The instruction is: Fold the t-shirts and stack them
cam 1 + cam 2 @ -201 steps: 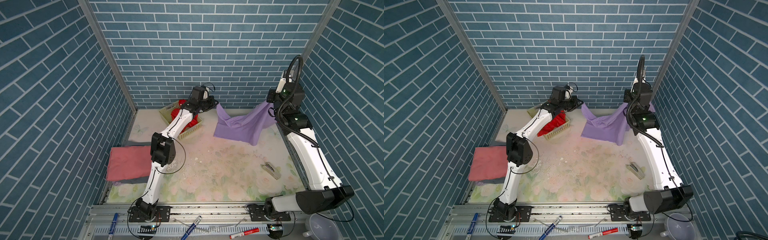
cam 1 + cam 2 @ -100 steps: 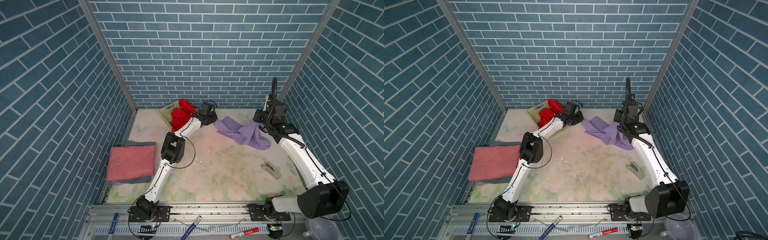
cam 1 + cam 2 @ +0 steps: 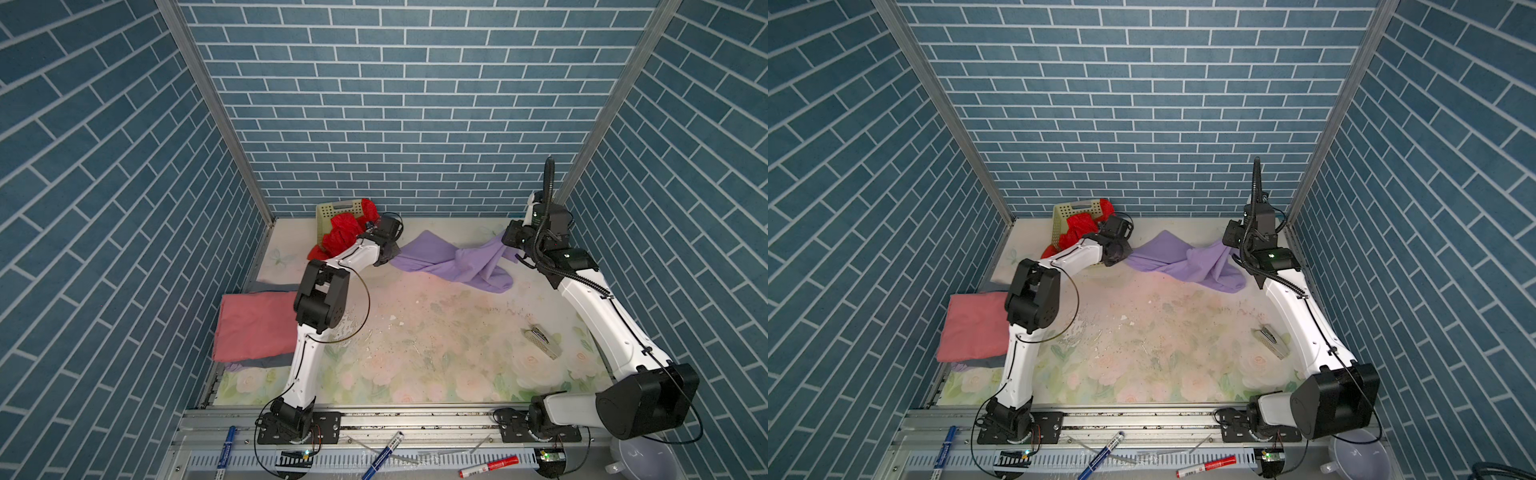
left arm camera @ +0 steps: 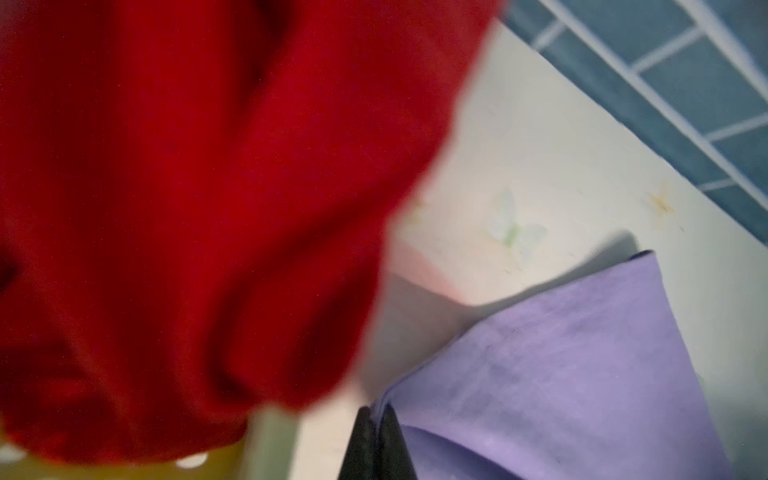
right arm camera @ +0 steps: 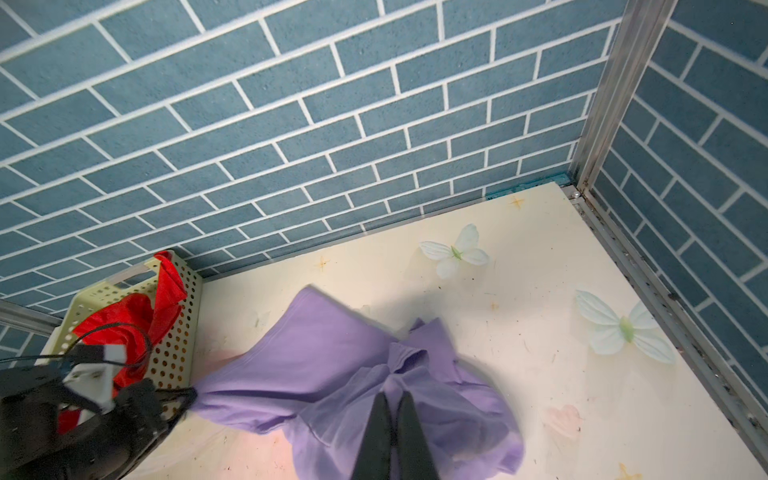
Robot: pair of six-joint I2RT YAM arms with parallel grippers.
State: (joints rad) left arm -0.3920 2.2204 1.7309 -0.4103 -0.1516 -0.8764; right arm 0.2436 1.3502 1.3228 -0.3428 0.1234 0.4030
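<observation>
Left gripper [image 4: 376, 419] pinching lilac t-shirt [image 3: 449, 262] corner, right gripper [image 5: 392, 400] pinching opposite edge

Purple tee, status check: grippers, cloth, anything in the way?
Both shut on purple tee: left gripper one end, right gripper the other. Tee bunched, sagging to the table between them, not flat. Beside left gripper: basket with red tee.

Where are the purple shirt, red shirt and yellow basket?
purple shirt [image 3: 432, 255], in a top view, flat left part
red shirt [image 3: 338, 240], in a top view, bunched middle
yellow basket [image 3: 324, 216], in a top view, left wall
</observation>
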